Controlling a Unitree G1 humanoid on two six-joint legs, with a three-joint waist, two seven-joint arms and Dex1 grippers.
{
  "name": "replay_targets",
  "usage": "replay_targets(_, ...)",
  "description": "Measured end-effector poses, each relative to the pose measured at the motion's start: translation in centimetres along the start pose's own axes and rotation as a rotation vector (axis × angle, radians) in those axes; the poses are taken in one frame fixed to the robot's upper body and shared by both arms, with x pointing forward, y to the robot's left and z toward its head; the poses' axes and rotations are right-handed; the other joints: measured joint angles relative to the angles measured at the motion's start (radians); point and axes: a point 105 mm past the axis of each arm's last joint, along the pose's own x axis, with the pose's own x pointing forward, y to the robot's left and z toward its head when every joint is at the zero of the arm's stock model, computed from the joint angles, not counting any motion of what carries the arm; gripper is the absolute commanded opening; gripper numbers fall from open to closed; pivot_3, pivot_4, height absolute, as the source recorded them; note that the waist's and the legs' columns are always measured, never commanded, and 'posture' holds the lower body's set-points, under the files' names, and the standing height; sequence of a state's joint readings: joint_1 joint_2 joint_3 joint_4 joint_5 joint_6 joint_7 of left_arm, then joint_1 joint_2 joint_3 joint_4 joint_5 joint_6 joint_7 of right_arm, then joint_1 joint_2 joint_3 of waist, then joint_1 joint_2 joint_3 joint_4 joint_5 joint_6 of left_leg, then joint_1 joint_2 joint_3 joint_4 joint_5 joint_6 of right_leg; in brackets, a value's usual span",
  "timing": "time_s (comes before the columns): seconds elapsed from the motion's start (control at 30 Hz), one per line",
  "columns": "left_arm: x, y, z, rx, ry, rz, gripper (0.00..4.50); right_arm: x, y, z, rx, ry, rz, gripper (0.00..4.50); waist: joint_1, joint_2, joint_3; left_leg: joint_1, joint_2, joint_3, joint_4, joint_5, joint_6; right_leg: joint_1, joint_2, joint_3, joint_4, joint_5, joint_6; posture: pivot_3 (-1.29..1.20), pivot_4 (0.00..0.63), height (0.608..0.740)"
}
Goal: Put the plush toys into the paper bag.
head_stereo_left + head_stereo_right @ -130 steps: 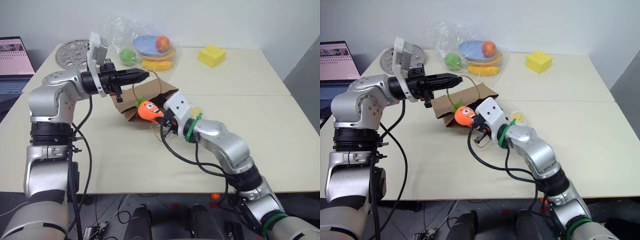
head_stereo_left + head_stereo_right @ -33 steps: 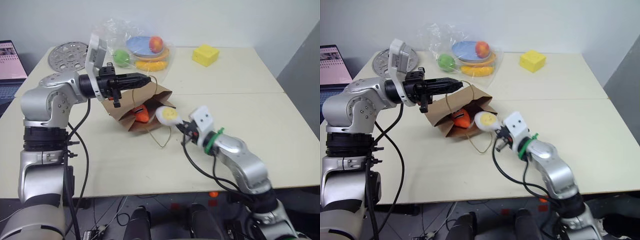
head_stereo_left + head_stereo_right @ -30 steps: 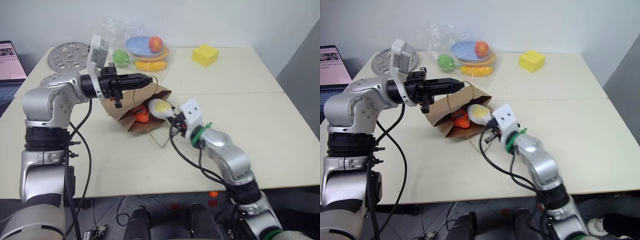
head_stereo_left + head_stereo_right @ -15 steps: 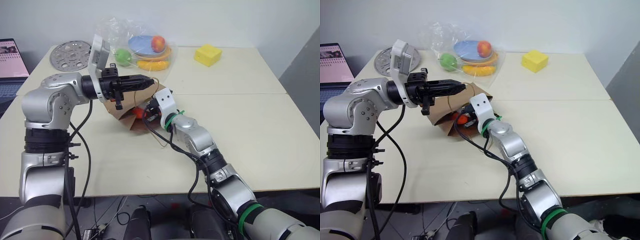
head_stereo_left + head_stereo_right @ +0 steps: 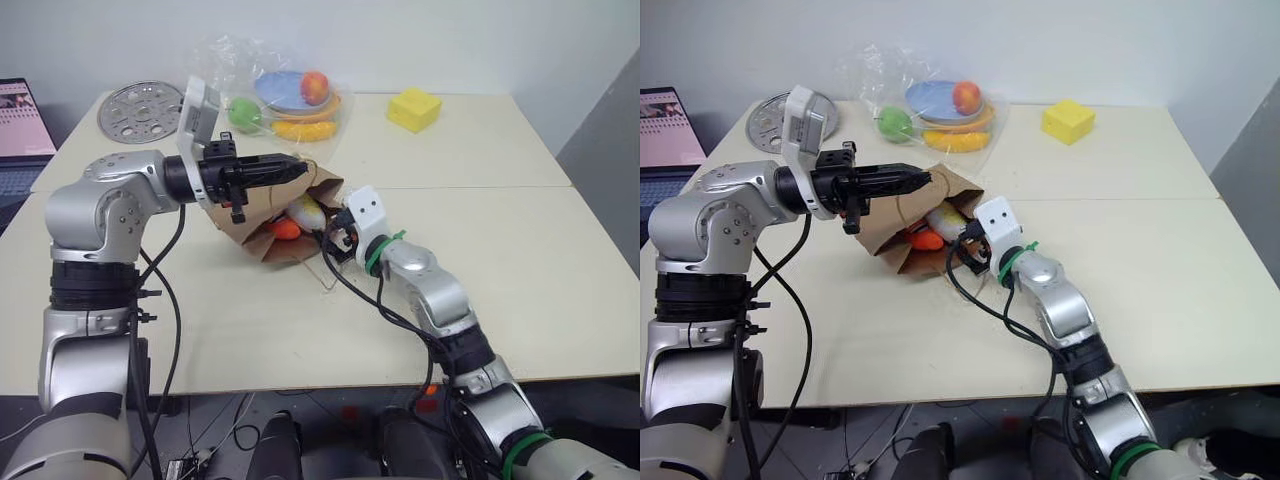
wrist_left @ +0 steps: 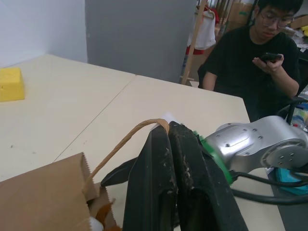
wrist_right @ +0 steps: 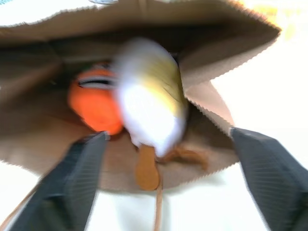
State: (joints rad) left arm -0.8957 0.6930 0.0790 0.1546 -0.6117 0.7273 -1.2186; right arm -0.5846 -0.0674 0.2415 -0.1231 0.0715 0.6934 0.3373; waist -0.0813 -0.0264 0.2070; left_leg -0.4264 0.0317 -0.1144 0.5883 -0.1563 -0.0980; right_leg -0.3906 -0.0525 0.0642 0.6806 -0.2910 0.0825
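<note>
The brown paper bag (image 5: 240, 215) lies on its side on the table, mouth toward my right arm. My left gripper (image 5: 300, 167) is shut on the bag's tan loop handle (image 6: 126, 139) and holds the mouth up. Inside the mouth, the orange carrot toy (image 7: 96, 101) lies next to the white-yellow egg toy (image 7: 149, 106), whose brown legs point outward. My right gripper (image 7: 166, 134) stands just outside the mouth. Its fingers (image 7: 72, 187) are spread wide and touch neither toy.
At the back, a clear plastic bag (image 5: 290, 90) holds a plate, a red apple, a green ball and a banana. A yellow foam cube (image 5: 413, 108) sits back right, a round metal disc (image 5: 140, 97) back left. A seated person (image 6: 260, 57) shows beyond the table.
My right gripper carried the egg toy into the bag's mouth, opened and drew back a little. The egg now lies free beside the carrot. The left gripper kept still on the handle.
</note>
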Motion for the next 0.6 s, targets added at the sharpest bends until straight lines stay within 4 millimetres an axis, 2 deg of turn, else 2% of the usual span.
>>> replay_targets(0.13,0.0,0.1,0.0,0.003,-0.002,0.004,0.0,-1.7,0.4,-0.6,0.007,0.04,0.022,4.47,0.001,0.0,0.0,0.0,0.0,0.0,0.0,0.0,0.0,0.0,0.0,0.0,0.0,0.0,0.0,0.0,0.15,0.74)
replay_targets(0.23,0.0,0.1,0.1,0.009,-0.004,0.006,0.0,-2.2,0.5,-1.6,0.024,0.084,0.025,4.47,0.001,0.0,0.0,0.0,0.0,0.0,0.001,0.0,0.0,0.0,0.0,0.0,0.0,0.0,0.0,0.0,0.15,0.74)
replay_targets(0.33,-0.1,0.1,0.1,0.008,-0.004,0.009,0.0,-1.7,0.8,-3.8,0.074,0.158,0.023,4.47,0.0,0.0,0.0,0.0,0.0,0.0,0.001,0.0,0.0,0.0,0.0,0.001,0.0,0.0,0.0,0.0,0.15,0.74)
replay_targets(0.43,0.0,0.1,0.1,0.01,-0.004,0.009,0.0,-0.3,1.2,-5.6,0.125,0.216,0.031,4.47,-0.002,0.0,0.0,0.0,0.0,0.001,0.0,0.0,0.0,0.0,0.0,0.001,0.0,0.0,0.0,0.0,0.15,0.74)
replay_targets(0.53,-0.1,0.1,0.0,0.007,-0.004,0.012,0.0,0.5,1.2,-5.8,0.098,0.213,0.031,3.88,-0.001,0.0,0.0,0.0,0.0,0.001,0.0,0.0,0.0,0.0,0.0,0.001,0.0,0.0,0.0,0.0,0.15,0.74)
replay_targets(0.6,-0.2,0.1,-0.1,0.005,-0.004,0.015,0.0,0.6,1.1,-5.9,0.074,0.209,0.032,3.24,-0.001,0.0,0.0,0.0,0.0,0.001,0.0,0.0,0.0,0.0,0.0,0.0,0.0,0.0,0.0,0.0,0.15,0.74)
